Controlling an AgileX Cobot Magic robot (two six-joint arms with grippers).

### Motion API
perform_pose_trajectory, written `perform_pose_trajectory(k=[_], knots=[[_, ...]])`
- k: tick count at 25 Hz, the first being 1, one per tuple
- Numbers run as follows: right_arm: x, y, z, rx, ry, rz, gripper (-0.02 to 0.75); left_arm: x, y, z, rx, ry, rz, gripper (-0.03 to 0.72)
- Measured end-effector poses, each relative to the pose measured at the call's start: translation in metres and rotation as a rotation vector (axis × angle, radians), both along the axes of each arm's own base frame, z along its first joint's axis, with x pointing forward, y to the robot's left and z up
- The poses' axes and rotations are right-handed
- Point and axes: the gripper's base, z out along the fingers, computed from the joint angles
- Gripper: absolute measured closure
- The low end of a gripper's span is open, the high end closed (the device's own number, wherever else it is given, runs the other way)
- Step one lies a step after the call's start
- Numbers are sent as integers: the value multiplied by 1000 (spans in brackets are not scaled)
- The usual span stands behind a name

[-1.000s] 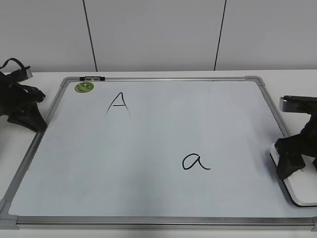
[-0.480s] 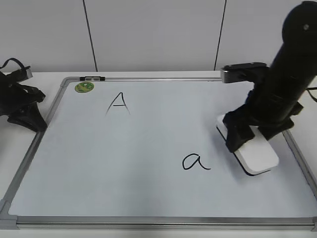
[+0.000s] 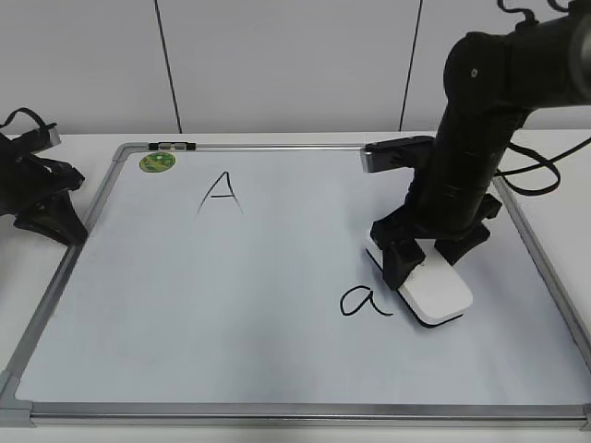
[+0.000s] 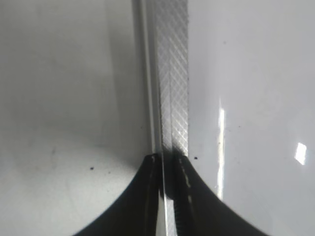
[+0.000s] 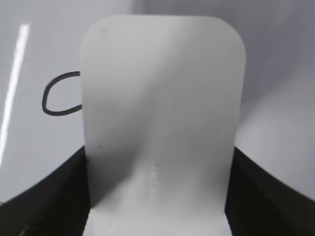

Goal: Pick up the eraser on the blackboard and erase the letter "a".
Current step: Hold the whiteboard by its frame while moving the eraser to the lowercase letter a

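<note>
The eraser is a smooth white plastic block with rounded corners and a dark underside, held a little above the whiteboard just to the right of the letter "a" — its near-left edge is almost over the tail of the letter. The right gripper grasps it from above, its black fingers clamped on the block's two long sides; in the right wrist view the eraser fills the middle, a faint grey logo near its base, and part of the letter's loop shows past its left side. The board is a glossy white sheet in a silver-grey metal frame with grey plastic corners. Left of the letter the surface lies open as far as the frame; a capital "A" and a round green sticker sit well up and left. The left gripper rests at the board's left frame rail, its dark fingers nearly together — the hatched metal strip runs between them.
</note>
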Motion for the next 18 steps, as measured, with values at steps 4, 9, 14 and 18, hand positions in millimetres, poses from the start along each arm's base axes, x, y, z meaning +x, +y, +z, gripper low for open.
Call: perform_pose_trajectory(k=[4,9,14,18], knots=[[3,1,-17,-12,40,11,193,0,0,0,0,0,0,650],[8,3,-28,-20,65,15,194,0,0,0,0,0,0,650],[11,6,-29,-28,83,26,195,0,0,0,0,0,0,650],[6,19,-30,-57,73,82,195,0,0,0,0,0,0,650]])
